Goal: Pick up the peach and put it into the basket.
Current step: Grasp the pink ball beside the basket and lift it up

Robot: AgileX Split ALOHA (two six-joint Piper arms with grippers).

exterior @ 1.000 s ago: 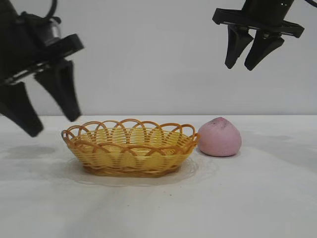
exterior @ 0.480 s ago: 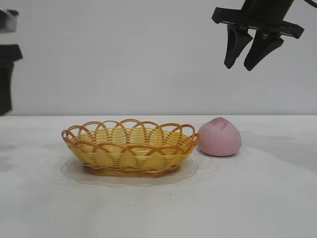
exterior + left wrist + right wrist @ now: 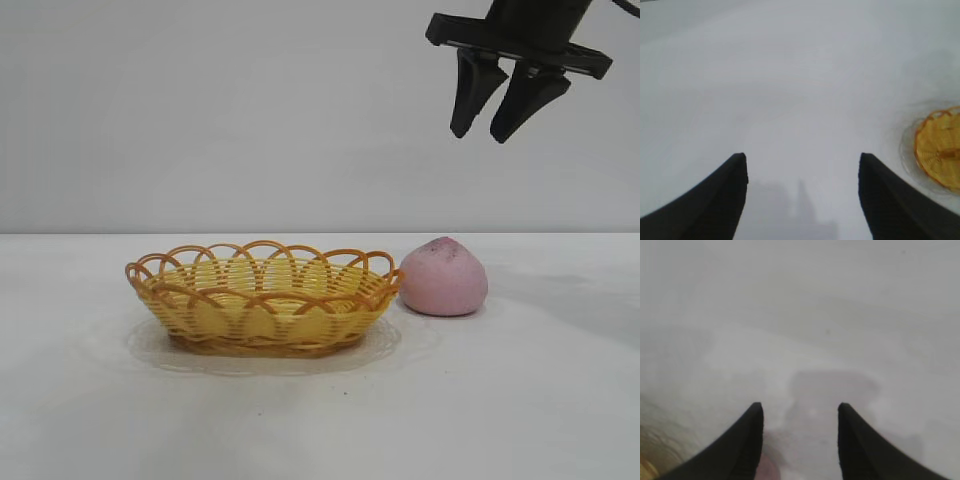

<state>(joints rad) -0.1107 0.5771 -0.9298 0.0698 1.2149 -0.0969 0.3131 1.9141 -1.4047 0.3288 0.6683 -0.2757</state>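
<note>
the basket is woven wicker, yellow-orange with a slight sheen on its looped rim, the weave ribbed and rough. the peach has a matt, powdery pink skin with faint dark specks. the bench is a smooth, matt white surface. the right hand has matt black fingers that look like plastic; the left hand looks the same.

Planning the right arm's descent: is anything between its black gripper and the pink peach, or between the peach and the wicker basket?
Nothing visible. The right gripper hangs open above the pink dome-shaped peach with clear air between. The peach sits on the white table right beside the yellow-orange oval wicker basket, which looks empty.
</note>
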